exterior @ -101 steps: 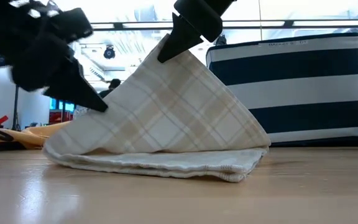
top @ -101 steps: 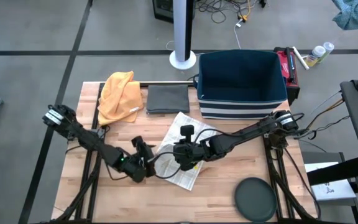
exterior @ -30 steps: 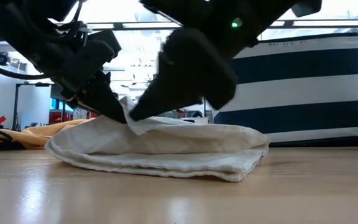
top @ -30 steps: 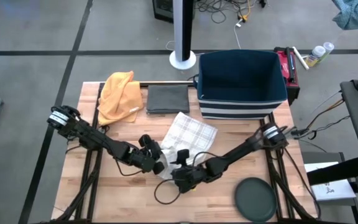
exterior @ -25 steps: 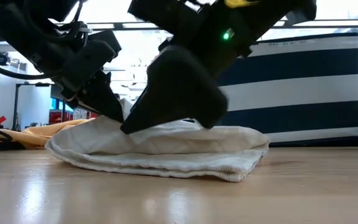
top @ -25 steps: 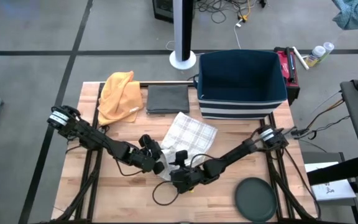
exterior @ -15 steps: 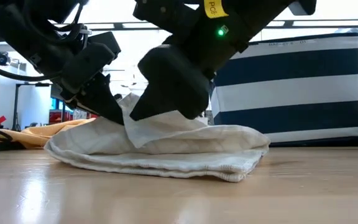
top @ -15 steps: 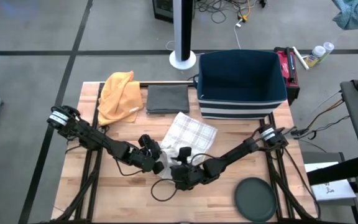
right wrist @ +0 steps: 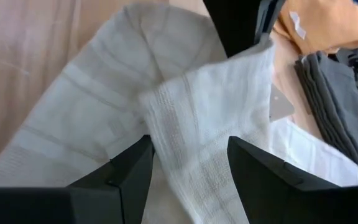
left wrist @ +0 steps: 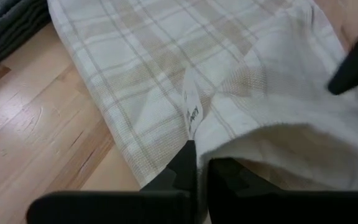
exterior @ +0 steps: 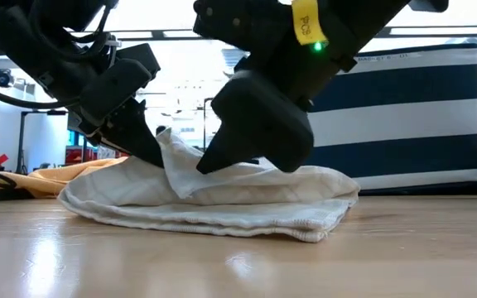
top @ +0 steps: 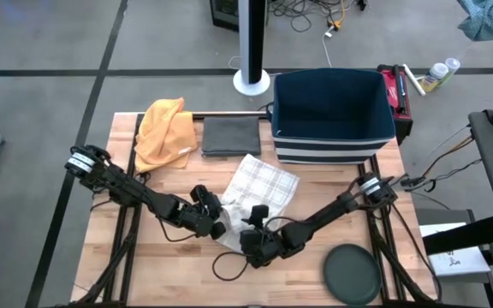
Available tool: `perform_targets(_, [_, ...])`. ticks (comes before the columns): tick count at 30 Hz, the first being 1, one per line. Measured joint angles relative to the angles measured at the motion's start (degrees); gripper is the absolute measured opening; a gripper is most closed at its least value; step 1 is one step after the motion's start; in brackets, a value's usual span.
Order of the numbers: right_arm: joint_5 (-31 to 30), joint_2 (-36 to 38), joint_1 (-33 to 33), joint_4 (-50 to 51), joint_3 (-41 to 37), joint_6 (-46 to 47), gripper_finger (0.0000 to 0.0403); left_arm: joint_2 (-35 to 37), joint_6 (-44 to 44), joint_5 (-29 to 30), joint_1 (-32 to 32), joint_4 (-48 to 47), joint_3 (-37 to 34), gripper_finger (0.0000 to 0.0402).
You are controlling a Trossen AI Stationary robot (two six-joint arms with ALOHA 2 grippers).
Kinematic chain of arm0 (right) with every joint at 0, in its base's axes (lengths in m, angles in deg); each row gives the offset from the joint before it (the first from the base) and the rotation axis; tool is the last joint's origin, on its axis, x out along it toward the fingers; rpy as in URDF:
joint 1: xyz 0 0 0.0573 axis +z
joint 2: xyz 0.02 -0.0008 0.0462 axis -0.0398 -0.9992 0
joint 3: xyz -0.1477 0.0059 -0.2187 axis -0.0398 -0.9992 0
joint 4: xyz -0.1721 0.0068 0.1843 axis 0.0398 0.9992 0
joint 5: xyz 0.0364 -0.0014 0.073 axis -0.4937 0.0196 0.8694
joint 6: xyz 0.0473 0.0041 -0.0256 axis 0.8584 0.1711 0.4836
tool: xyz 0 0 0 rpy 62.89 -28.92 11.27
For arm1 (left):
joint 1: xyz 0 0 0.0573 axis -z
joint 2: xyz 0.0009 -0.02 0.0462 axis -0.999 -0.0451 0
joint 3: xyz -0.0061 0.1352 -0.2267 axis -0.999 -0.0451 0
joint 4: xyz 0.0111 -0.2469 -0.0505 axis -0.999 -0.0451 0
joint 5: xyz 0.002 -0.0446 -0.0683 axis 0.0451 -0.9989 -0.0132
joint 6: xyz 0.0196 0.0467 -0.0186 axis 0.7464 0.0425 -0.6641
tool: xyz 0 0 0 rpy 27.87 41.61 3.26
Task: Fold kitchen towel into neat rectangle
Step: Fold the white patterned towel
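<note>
The white plaid kitchen towel (top: 268, 181) lies folded on the wooden table, with a flap raised at its near-left end (exterior: 176, 165). My left gripper (top: 218, 224) is shut on that flap; it is also seen in the low view (exterior: 157, 153) and the left wrist view (left wrist: 202, 163). My right gripper (top: 253, 224) stands open just to the right of the left one. In the right wrist view its two fingers (right wrist: 132, 168) stand on either side of the raised flap (right wrist: 197, 137). My left gripper pinches the towel's raised edge (left wrist: 197, 134), beside a small white label, between its two fingers. The fingers slant down from the table's left. The flap stands up from the towel, and the towel otherwise lies on the table. My right gripper has the flap between its open fingers; whether they touch it I cannot tell.
An orange cloth (top: 165, 128) and a folded grey cloth (top: 229, 135) lie at the far left. A navy-and-white striped bin (top: 332, 115) stands at the far right. A dark round disc (top: 352, 272) sits at the near right edge.
My right gripper has moved down and across and opened over the towel's near-left end. The raised flap between the two grippers stands lower than before. The body of the towel has stayed flat on the table.
</note>
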Motion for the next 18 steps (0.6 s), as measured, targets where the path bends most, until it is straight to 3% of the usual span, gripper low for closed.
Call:
perform_targets(9, [-2.68,0.09,-1.7,-2.82,1.06,0.11,0.0184,0.0,0.0,-0.04,0.04,0.0,0.0,0.0009])
perform_targets(14, [-2.56,0.09,-1.82,-2.83,1.36,0.48,0.0135,0.0,0.02,-0.07,0.04,-0.26,0.0,0.0012])
perform_targets(18, [1.21,0.11,-1.31,-3.06,1.59,0.13,0.0086,0.0,0.02,-0.09,0.04,-1.04,0.0,0.0003])
